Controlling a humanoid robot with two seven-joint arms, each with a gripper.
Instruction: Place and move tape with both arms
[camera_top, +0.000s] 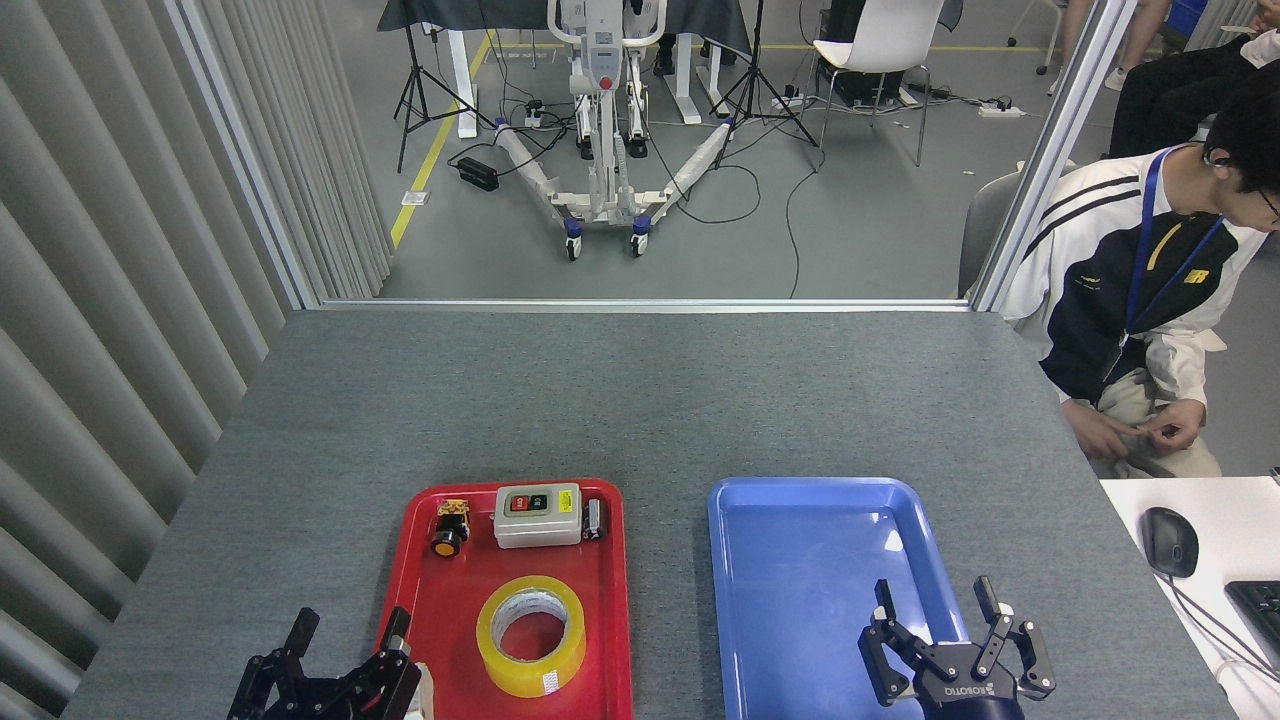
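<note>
**Tape roll lying flat in the red tray, both grippers spread and empty**

At the near edge, the left black two-fingered gripper (345, 650) is seen with its fingers spread apart and nothing held between them, just beside the near left corner of the red plastic tray (608, 640). The right black two-fingered gripper (940, 625), marked ROBOTIQ, is likewise splayed wide and empty, over the near right part of the blue plastic tray (730, 600). The wide roll of translucent yellow packing tape with a white core (531, 635) is laid flat in the near half of the red tray, apart from both grippers. Farther back in that tray, a small black-and-orange push button (450, 528) and a grey switch box (538, 515) are set side by side. Both trays are borne by a grey felt-covered table (640, 400). At the far right, a seated person (1130, 290) is visible.
</note>
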